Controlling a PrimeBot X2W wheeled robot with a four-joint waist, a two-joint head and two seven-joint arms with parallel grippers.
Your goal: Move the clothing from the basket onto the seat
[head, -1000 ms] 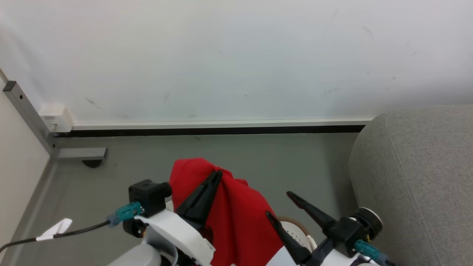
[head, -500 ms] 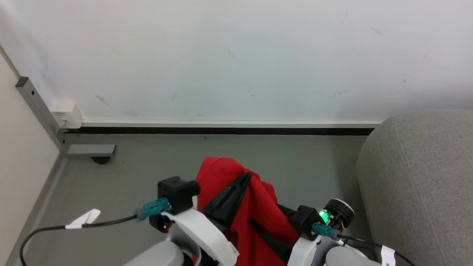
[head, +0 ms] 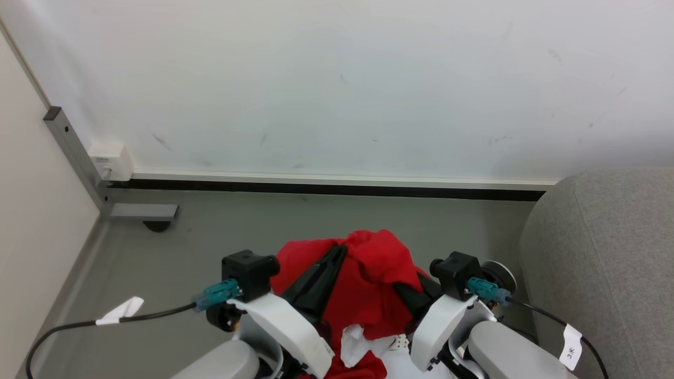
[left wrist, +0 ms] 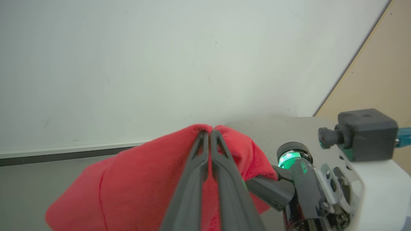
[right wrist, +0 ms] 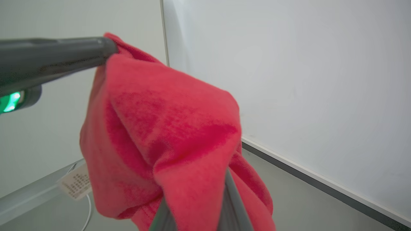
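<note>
Up between both arms, clothing (head: pixel 368 273): a red bunch with a white patch below, hanging over the grey floor (head: pixel 210 247), well apart from the seat.
Left gripper (left wrist: pixel 208 134): fingers pressed together, pinching the clothing's top fold at their tips.
Right gripper (head: pixel 409 296): fingers buried under the fabric; gripping or not cannot be told.
Seat (head: pixel 605 263): grey, at the robot's right, beside the white wall (head: pixel 337 79).

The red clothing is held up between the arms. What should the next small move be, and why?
Probably swing the clothing a little to the robot's right, toward the seat. The left gripper is shut on its top fold, the seat lies to that side, and the right gripper is buried in fabric, its grip unclear.
</note>
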